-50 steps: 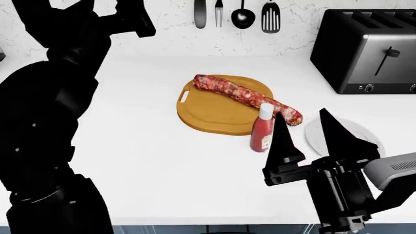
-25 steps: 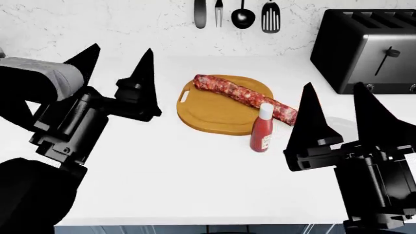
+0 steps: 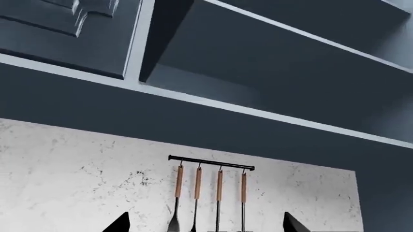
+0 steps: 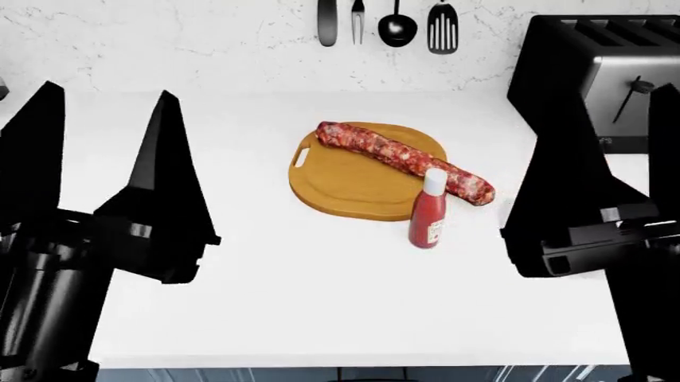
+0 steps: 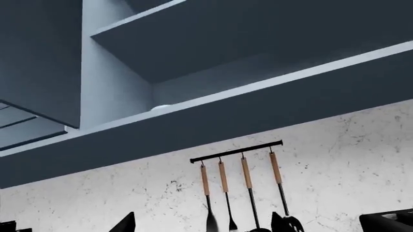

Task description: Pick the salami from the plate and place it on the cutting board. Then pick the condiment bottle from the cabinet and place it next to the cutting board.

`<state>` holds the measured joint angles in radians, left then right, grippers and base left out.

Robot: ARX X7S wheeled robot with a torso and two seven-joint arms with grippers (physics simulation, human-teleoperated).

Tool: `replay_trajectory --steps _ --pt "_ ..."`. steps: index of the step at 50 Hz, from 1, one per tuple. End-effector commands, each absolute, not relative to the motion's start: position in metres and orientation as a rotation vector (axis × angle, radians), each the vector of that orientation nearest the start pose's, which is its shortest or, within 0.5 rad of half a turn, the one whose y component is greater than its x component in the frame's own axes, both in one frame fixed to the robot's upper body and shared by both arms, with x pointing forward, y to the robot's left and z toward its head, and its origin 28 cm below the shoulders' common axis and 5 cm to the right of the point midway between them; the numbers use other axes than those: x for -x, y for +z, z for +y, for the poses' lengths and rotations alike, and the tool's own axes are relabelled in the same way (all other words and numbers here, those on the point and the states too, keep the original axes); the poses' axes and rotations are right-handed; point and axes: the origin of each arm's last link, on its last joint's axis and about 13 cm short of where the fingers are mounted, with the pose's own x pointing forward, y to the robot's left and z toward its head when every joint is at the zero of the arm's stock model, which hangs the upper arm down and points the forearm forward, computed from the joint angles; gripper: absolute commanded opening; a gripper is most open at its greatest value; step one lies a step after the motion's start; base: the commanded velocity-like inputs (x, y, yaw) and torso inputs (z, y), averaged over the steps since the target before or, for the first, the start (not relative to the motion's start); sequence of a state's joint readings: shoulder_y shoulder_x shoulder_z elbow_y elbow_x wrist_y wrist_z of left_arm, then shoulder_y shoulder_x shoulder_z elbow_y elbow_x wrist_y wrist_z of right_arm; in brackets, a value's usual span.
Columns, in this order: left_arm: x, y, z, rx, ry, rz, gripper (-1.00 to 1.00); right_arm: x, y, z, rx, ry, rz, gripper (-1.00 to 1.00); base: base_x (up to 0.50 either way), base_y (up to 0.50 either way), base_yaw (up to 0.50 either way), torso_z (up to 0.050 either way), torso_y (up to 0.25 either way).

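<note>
White worktop [image 4: 318, 302] carries everything, between the left hand [image 4: 101, 159] and right hand [image 4: 606, 183], both spread wide and empty. Ahead of them the board [image 4: 345, 187] bears the salami [image 4: 404, 159], one end overhanging toward the right hand. The bottle [image 4: 428, 208] stands upright just beside the board, nearer the right hand; a careless sweep of that hand could topple it, I judge.
</note>
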<state>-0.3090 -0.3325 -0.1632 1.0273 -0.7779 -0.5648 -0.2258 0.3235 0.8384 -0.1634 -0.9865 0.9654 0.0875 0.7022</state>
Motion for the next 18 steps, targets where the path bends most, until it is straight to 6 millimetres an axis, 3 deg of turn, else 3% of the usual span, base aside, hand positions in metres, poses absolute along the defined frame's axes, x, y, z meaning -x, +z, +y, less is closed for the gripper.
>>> replay_trajectory --steps 1,18 --pt "-0.145 0.238 0.225 0.305 -0.284 -0.784 1.00 -0.134 0.254 -0.120 -0.279 0.225 -0.678 1.00 0.00 0.00 0.00 0.000 0.000" --pt "-0.127 0.251 0.233 0.378 -0.273 -0.856 1.00 -0.116 0.260 -0.123 -0.324 0.263 -0.761 1.00 0.00 0.00 0.00 0.000 0.000"
